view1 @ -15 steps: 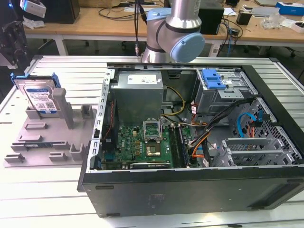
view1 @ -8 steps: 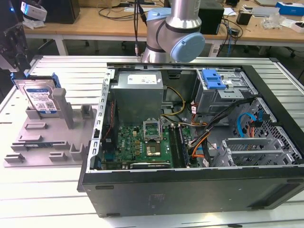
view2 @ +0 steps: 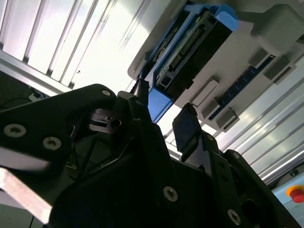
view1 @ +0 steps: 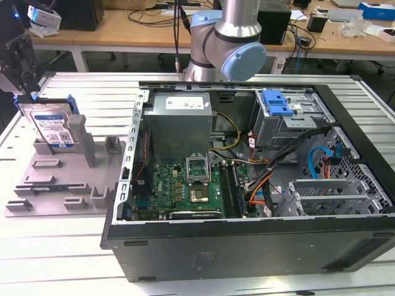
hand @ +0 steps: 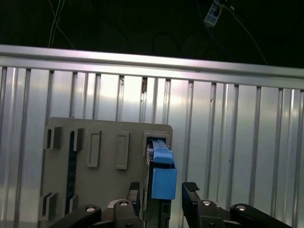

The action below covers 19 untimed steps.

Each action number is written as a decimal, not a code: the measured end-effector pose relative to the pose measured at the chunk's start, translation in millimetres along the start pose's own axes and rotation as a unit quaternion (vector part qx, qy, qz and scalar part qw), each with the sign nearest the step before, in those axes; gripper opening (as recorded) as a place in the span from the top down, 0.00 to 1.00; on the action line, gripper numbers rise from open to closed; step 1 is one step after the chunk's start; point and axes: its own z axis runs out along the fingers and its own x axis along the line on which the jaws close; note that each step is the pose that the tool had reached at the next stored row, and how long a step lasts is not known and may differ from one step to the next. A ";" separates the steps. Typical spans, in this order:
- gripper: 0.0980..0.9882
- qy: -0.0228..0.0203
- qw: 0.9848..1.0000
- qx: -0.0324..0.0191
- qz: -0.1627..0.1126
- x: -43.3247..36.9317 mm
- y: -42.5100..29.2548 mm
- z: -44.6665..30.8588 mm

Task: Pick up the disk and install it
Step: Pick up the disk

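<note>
- Ribbed aluminium tabletop (view1: pixel 55 259) carries everything, its ridges bright and hard. Wooden workbenches (view1: pixel 123 28) stand behind.
- At the exterior view's left you have a pale grey moulded plastic fixture (view1: pixel 62 179), matte and slotted. The flat rectangular silver-grey disk (view1: pixel 54 126) with a white-and-blue label stands on edge in one of its slots, framed by a glossy blue plastic carrier rail (hand: pixel 164 178).
- Your black two-finger gripper (hand: pixel 163 190) hangs right at that disk. Its fingers (hand: pixel 191 190) are spread, one on each side of the rail's end, and nothing is pinched.
- I can't settle from the dark second wrist view whether either finger (view2: pixel 186 124) brushes the rail. The first wrist view suggests a slim gap on both sides.
- Step in hand, as I judge it, is the approach to the pick. The disk sits unlifted and the install is not begun.
- A sound grasp would call for fingers centred on the thin body and closing flat against its faces. Smooth plastic and metal could slip, or the drive could cock in its slot.
- Well apart, toward the exterior view's right, the black steel computer case (view1: pixel 247 253) lies open. Inside it you can see a green circuit board (view1: pixel 185 185), a grey power-supply box (view1: pixel 182 117) and a metal drive cage with a blue latch (view1: pixel 278 103).
</note>
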 end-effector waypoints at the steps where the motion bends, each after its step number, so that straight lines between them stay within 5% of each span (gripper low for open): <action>1: 0.57 0.000 1.000 0.000 0.000 -1.1 0.0 0.3; 19: 0.57 0.000 1.000 0.000 0.000 -2.0 2.7 13.1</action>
